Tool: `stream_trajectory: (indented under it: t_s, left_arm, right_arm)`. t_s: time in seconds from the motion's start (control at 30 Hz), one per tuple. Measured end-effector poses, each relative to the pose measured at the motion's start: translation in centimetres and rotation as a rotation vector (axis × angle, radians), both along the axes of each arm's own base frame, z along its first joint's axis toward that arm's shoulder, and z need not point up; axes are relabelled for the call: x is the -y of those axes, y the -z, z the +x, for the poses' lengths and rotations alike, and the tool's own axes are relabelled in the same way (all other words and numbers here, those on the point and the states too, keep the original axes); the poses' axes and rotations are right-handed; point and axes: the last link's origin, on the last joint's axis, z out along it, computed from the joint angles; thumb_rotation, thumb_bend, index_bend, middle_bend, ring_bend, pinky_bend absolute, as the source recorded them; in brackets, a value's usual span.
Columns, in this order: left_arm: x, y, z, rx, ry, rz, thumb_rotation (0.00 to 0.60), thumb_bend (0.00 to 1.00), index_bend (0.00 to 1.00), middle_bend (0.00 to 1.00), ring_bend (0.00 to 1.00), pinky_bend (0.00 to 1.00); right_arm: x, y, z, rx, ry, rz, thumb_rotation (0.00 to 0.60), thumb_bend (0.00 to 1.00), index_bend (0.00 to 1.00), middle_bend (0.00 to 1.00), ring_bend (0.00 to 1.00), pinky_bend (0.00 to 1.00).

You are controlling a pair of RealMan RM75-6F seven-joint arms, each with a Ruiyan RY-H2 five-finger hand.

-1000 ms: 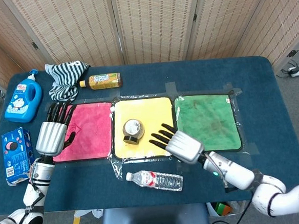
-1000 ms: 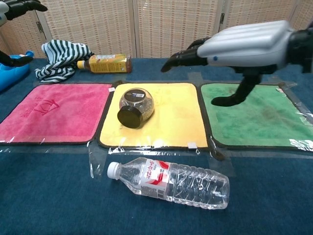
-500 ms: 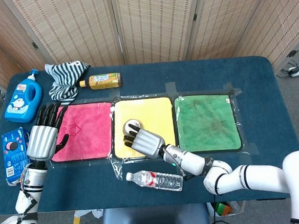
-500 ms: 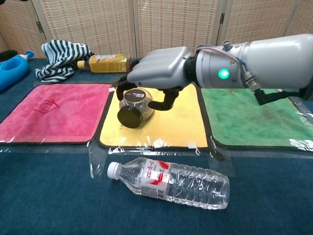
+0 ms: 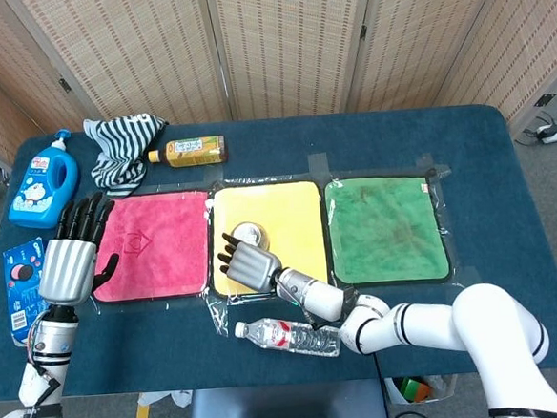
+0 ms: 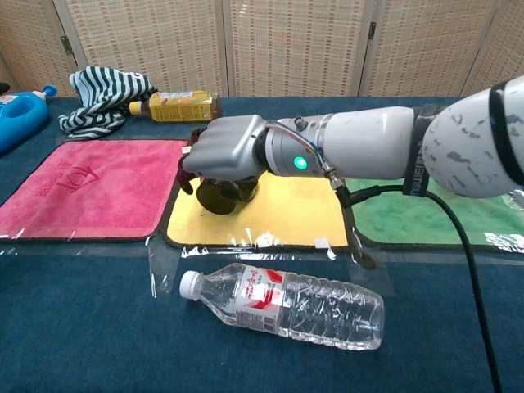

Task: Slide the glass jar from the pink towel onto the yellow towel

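Right robot hand (image 6: 223, 147): now lies over the glass jar (image 6: 225, 192), palm down, fingers curled round its far side; half a second ago it hung just above the jar, a second ago it was well off to the right. Whether it truly clasps the jar or only rests on it, I cannot tell.
Left robot hand (image 5: 65, 265): raised at the bench's left edge, fingers spread, holding nothing; it has drawn off the pink towel's rim toward the left.
Glass jar: on its side at the left part of the yellow towel (image 6: 299, 214), dark lid facing the front, mostly hidden under the right robot hand; same spot as before.
Pink towel (image 5: 152, 246): flat, bare, left of the yellow one, edges nearly touching.
Green towel (image 5: 385, 228): flat, right of the yellow one, a narrow gap between.
Water bottle (image 6: 282, 304): lying on the bench (image 5: 491, 175) in front of the yellow towel, cap to the left, unmoved.
Open room: right half of the yellow towel is free.
Far edge: striped cloth (image 5: 121, 148), tea bottle (image 5: 190, 152), blue detergent bottle (image 5: 39, 182).
Left edge: blue snack packet (image 5: 21, 289), near the left robot hand.
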Motion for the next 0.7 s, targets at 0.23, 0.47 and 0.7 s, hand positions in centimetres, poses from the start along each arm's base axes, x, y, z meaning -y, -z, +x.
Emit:
stream_trajectory:
  t_s: [0.23,0.47,0.7]
  left_arm:
    - [0.2,-0.3,-0.4,0.002,-0.005,0.005,0.6,0.38,0.07,0.0,0.0,0.0]
    - [0.2,-0.4,-0.9,0.003,-0.015,0.006,0.6,0.38,0.07,0.0,0.0,0.0]
    - [0.2,-0.2,-0.8,0.004,-0.009,0.003,0.6,0.38,0.07,0.0,0.0,0.0]
  right_arm:
    - [0.7,1.5,0.4,-0.02,-0.007,-0.021,0.6,0.61,0.25,0.18,0.18,0.02]
    - [1.4,1.8,0.1,-0.045,-0.005,-0.036,0.6,0.61,0.25,0.19,0.19,0.02]
    - [2.0,0.5,-1.1,-0.07,0.003,-0.062,0.6,0.61,0.26,0.2,0.19,0.02]
